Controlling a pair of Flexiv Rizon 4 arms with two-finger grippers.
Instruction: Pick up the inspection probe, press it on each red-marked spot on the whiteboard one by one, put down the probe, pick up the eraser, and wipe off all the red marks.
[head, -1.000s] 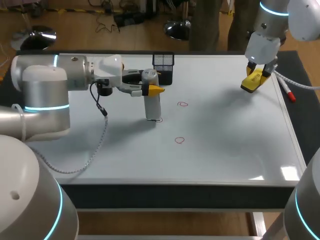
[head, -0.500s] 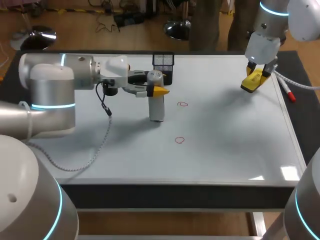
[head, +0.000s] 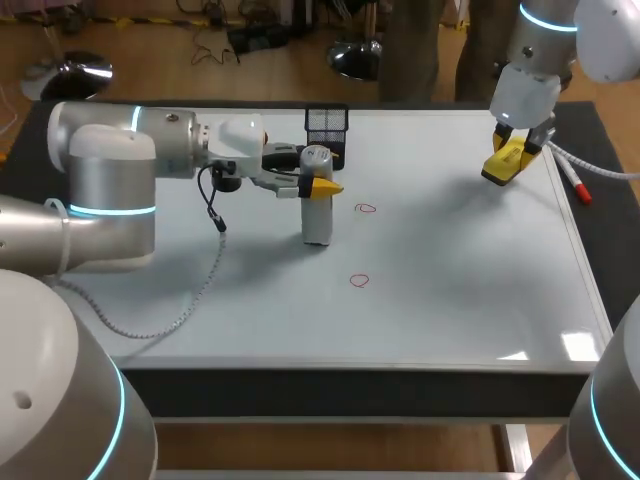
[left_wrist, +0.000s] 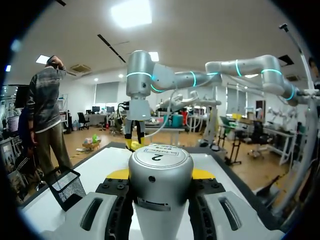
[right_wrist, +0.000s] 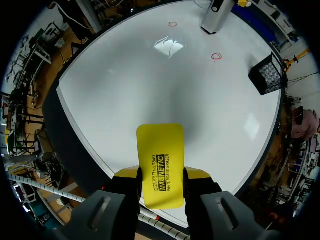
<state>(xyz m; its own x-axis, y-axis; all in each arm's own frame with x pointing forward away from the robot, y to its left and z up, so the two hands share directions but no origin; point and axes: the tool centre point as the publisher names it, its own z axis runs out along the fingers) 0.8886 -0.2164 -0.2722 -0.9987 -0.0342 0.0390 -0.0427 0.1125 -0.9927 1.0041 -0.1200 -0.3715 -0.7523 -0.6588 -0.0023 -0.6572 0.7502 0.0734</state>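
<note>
The inspection probe (head: 317, 210) is upright on the whiteboard (head: 450, 270) beside two red marks (head: 366, 209), clamped between the left gripper's (head: 314, 182) fingers. The right gripper (head: 508, 158) grips the yellow eraser (right_wrist: 160, 165) over the far right corner.

Head overhead, wrists close, sharing whiteboard (head: 450, 280)

The left arm (head: 105, 185) and right arm (head: 605, 40) are thick silver-grey tubes with glowing cyan rings. A grey cable (head: 208, 272) loops off the left one. The left hand (head: 322, 186) and right hand (head: 503, 163) have yellow tips.
</note>
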